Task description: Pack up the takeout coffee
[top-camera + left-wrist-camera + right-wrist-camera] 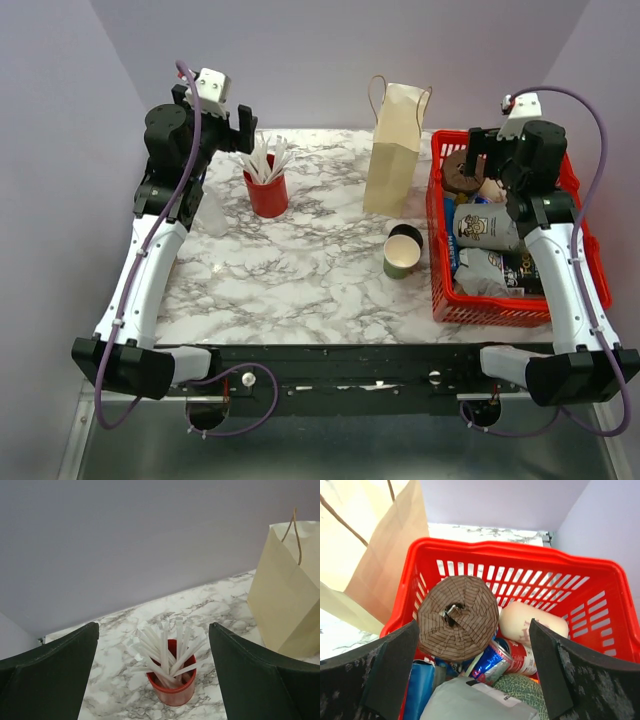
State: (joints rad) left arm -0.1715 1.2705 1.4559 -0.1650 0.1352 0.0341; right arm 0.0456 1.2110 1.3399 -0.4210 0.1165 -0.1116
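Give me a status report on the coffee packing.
Left gripper open over red stick cup. Right gripper open over red basket. Coffee cup unlidded on table, black lid beside it. Path looks clear.

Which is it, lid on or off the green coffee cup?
Off. The green cup stands upright, its cream inside showing; the black lid lies right behind it.

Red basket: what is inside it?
The red basket holds a brown pleated package, a cream package, a shiny can and a grey pouch. Whatever lies beneath them is covered.
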